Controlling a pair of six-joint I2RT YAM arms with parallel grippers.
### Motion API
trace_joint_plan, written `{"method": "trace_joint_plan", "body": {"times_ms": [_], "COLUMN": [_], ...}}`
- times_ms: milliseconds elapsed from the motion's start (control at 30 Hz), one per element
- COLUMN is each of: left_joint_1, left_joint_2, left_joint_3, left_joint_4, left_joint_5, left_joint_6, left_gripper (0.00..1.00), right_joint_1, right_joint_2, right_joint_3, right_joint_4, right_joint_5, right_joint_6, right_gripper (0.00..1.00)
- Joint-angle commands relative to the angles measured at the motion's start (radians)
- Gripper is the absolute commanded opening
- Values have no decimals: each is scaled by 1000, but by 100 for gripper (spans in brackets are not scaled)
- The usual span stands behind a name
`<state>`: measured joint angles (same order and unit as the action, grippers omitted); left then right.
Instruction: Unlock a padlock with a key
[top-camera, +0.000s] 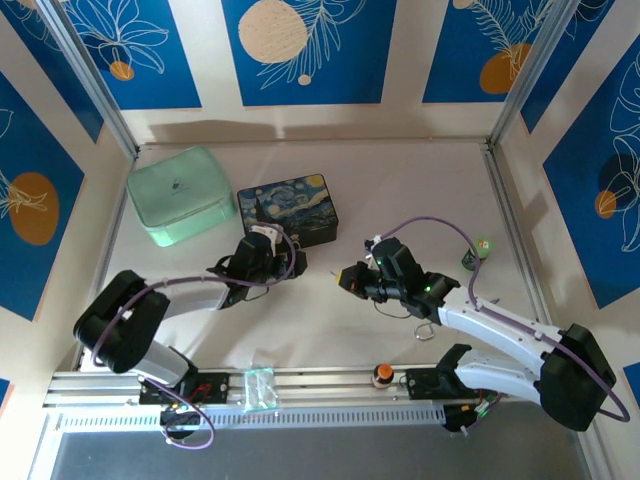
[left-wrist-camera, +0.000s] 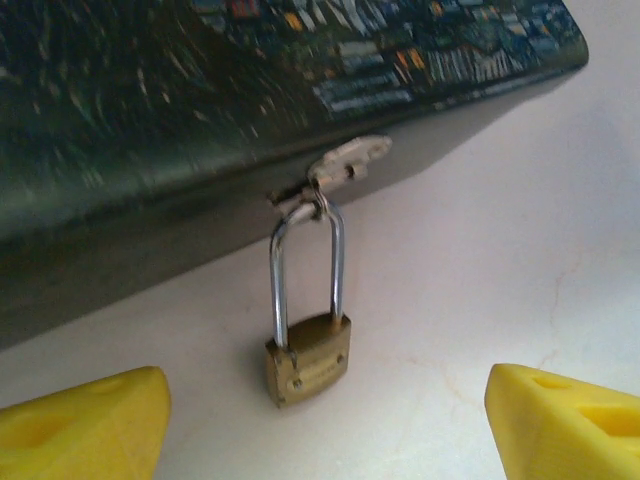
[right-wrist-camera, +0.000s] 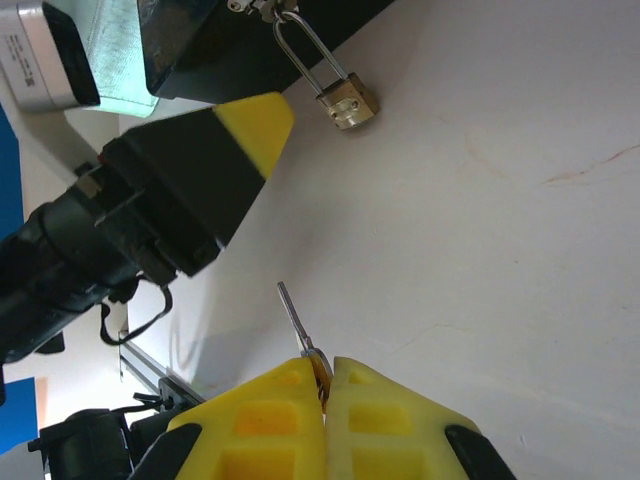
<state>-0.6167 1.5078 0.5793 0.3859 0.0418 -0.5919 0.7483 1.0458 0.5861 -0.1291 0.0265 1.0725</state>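
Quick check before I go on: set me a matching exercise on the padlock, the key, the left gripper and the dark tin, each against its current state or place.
Things:
1. padlock
2. key
3. left gripper
4. tin

States:
A. pinched in the shut right gripper, tip sticking out
B. open, yellow fingers wide apart, touching nothing
C. shackle hooked through a silver latch
D. lying on the table, night-sky picture on its lid

Pairs: 1-C, 2-A, 3-B, 4-D
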Motion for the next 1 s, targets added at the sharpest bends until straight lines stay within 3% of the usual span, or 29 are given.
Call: {"method": "trace_joint_plan", "body": {"times_ms": [0, 433, 633, 733, 967], "left_joint_1": [19, 26, 26, 26, 17], "left_joint_2": [41, 203, 226, 226, 245], "left_joint_3": [45, 40, 11, 1, -7], "left_joint_4": [99, 233, 283, 268, 279], "left_joint_5": [64, 88, 104, 76, 59], "left_joint_6": [34, 10, -22, -27, -36], "left_gripper": [81, 66, 49, 35, 24], "right_joint_1": [-8, -21, -21, -21, -21], "right_joint_2": [-34, -24, 20, 64, 169], "right_joint_3": [-20, -44, -48, -47, -28], "right_joint_4": [-14, 17, 51, 87, 165], "right_joint_5": [-13, -33, -39, -44, -55], "right_joint_6": [-10, 4, 9, 15, 28], "right_gripper": [0, 0, 0, 0, 0]}}
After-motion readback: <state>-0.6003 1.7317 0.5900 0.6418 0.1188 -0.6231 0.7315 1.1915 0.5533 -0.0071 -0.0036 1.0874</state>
